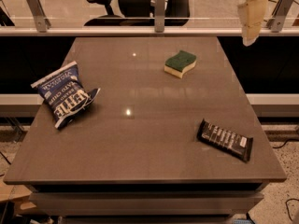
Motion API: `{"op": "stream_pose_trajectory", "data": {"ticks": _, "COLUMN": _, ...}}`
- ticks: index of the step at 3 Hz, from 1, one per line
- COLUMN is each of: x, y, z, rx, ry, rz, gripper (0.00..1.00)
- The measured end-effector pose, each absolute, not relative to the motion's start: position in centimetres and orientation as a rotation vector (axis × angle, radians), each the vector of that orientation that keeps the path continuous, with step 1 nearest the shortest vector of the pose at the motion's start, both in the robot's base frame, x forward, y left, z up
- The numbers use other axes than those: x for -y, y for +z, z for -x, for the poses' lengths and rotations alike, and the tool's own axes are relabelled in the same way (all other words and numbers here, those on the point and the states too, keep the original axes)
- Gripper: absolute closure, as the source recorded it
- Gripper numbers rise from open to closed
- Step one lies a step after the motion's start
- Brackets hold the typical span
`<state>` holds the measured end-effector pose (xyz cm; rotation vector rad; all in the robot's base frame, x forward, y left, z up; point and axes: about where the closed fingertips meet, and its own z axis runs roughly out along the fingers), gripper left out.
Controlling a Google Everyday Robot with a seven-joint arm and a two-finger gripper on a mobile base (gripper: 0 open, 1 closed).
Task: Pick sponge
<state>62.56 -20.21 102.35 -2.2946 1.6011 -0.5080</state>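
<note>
Brown worktop (140,143), carrying: sponge (180,63) far centre-right, bag (65,94) left edge, bar (225,139) near right. Tool (248,37) above far-right corner.

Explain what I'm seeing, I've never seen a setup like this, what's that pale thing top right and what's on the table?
One camera looks down over a brown table; where it is mounted isn't known. The pale cream piece at the top right is the gripper, the hand on a mobile robot's single arm. It hangs in the air beyond the table's far right corner, touching nothing. Three things lie on the table: a small wavy-edged sponge, dark green over pale yellow foam, toward the far side; a crumpled blue chip bag at the left; a dark wrapped snack bar at the near right. None is held.
</note>
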Motion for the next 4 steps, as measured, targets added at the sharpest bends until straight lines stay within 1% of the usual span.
{"op": "stream_pose_trajectory", "data": {"ticks": 2, "x": 19.2, "y": 101.6, "z": -66.0, "rx": -1.415, "ry": -0.435, "rz": 2.417, "gripper": 0.00}}
{"op": "stream_pose_trajectory", "data": {"ticks": 4, "x": 15.6, "y": 98.7, "z": -70.1, "rx": -1.264, "ry": -0.408, "rz": 2.540, "gripper": 0.00}}
